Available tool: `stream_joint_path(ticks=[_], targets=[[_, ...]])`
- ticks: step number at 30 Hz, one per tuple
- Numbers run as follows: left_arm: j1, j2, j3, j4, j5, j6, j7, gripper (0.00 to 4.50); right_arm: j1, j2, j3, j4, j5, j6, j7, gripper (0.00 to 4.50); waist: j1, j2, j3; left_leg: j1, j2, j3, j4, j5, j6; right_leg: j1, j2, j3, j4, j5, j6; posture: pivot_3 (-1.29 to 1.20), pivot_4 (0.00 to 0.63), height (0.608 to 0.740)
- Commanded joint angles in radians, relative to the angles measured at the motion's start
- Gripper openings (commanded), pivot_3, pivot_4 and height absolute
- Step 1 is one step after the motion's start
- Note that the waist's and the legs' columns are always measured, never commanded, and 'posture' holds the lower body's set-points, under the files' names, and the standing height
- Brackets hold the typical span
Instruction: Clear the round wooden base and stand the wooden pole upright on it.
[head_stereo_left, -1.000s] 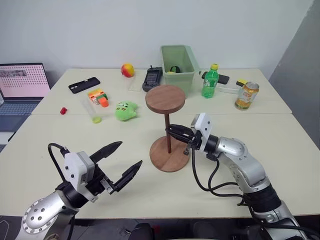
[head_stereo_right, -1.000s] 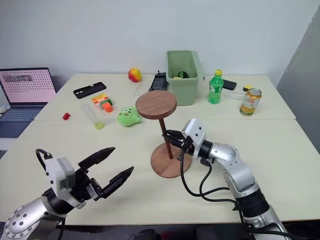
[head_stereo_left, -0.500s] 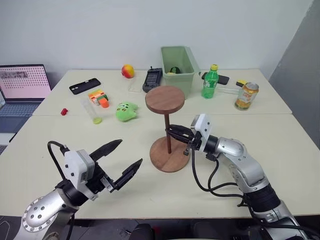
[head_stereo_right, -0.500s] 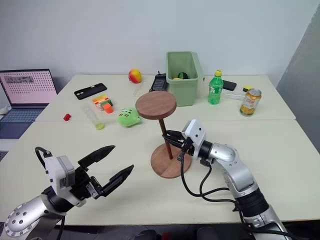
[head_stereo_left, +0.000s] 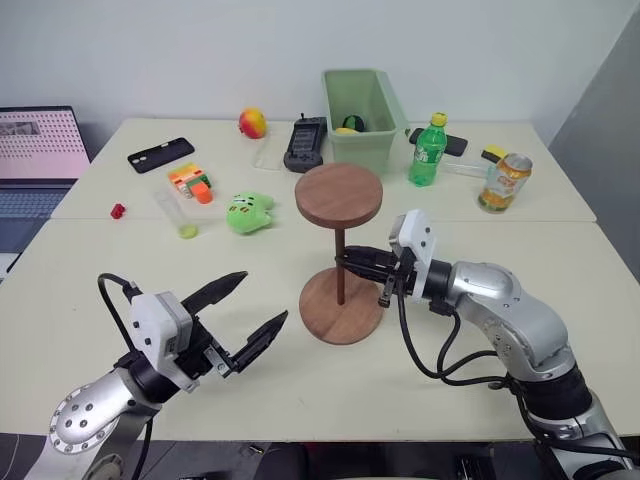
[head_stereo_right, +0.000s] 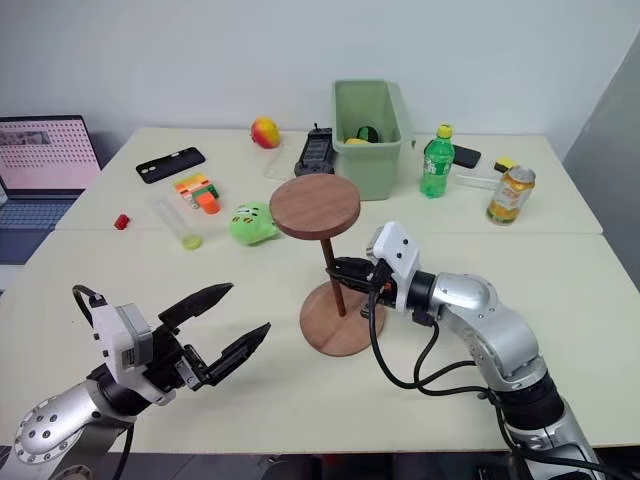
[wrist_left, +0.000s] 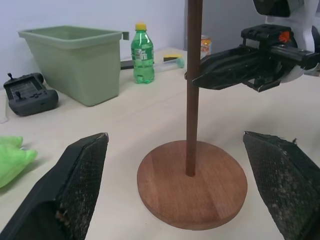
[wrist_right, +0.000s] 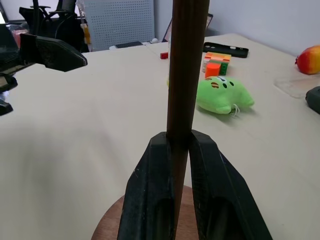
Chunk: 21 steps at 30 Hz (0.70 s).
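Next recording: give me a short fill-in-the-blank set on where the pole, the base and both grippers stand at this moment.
1. The wooden pole stands upright on the round wooden base with its fixed disc at the ____.
2. The right gripper is ____ on the pole's rod.
3. The left gripper hangs with its fingers ____, holding nothing.
4. Behind the pole sits a green ____ near the bottle.

Missing words: top; shut; open; bin

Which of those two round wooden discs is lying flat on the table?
The round wooden base, under the wooden pole; the other disc sits atop it.
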Motion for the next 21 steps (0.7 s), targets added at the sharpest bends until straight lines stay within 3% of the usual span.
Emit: stream_joint_path(ticks=[1,14,16,19,20,21], targets=[[-0.012,-0.001,-0.005,-0.001,0.009,-0.014,0.006,4.5,0.029,-0.025,0.033,0.045,-0.017,0.117,-0.027,0.15,0.0,0.0,0.001,-0.001,0.0,-0.001,0.0,0.0,0.0,-0.001,0.0,-0.001,0.0,0.0,0.0,0.0,0.15,0.74],[-0.033,0.004,-0.008,0.018,0.011,-0.017,-0.007,4.5,0.055,-0.041,0.059,0.024,-0.045,0.067,-0.021,0.15,-0.001,0.0,0.004,-0.002,0.0,-0.001,0.0,0.0,0.0,-0.002,0.0,-0.001,0.0,0.0,0.0,0.0,0.15,0.74],[-0.033,0.005,-0.006,0.018,0.009,-0.017,-0.01,4.5,0.062,-0.043,0.065,0.012,-0.046,0.057,-0.016,0.87,-0.001,0.0,0.005,-0.002,0.0,-0.001,0.0,0.0,0.0,-0.002,0.0,-0.001,0.0,0.0,0.0,0.0,0.15,0.74],[-0.03,0.006,-0.003,0.017,0.008,-0.017,-0.014,4.5,0.07,-0.047,0.067,0.0,-0.049,0.052,-0.011,1.58,0.003,-0.005,0.013,-0.004,0.0,-0.002,0.0,0.0,0.0,-0.003,0.0,-0.003,0.0,0.0,0.0,0.0,0.15,0.74],[-0.029,0.006,-0.003,0.017,0.008,-0.017,-0.015,4.5,0.071,-0.047,0.067,0.0,-0.053,0.049,-0.009,1.74,0.006,-0.003,0.017,-0.008,0.0,-0.001,0.0,0.0,0.0,-0.007,0.0,-0.002,0.0,0.0,0.0,0.0,0.15,0.74],[-0.029,0.007,-0.005,0.017,0.008,-0.017,-0.017,4.5,0.072,-0.047,0.067,0.001,-0.057,0.049,-0.006,2.03,0.006,-0.003,0.018,-0.024,-0.001,-0.001,0.006,0.003,-0.005,-0.023,0.0,-0.001,0.006,0.001,0.002,0.0,0.15,0.74]])
